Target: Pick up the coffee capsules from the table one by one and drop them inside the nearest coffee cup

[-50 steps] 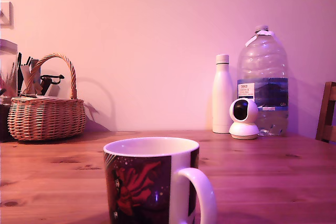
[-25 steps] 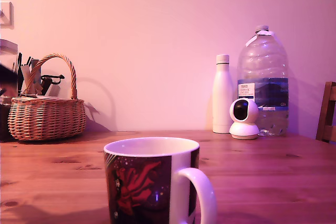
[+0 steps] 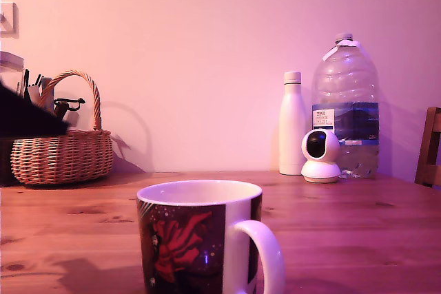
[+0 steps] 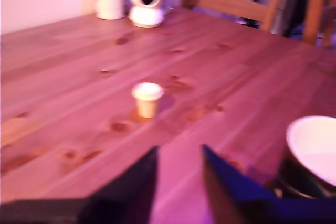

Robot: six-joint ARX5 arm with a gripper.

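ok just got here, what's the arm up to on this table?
The arm is going after a coffee capsule that stands alone on the wooden table. In the wrist view the claw is open and empty, short of the capsule and not touching it. The mug sits nearby; the wrist view shows only part of its inside, with no capsule visible there. In the exterior view the arm shows only as a dark shape at the left edge, in front of the basket. Nothing is picked up yet.

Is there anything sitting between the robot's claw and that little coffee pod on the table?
Nothing visible. In the wrist view only bare table lies between the open gripper and the coffee capsule. The coffee cup sits off to one side.
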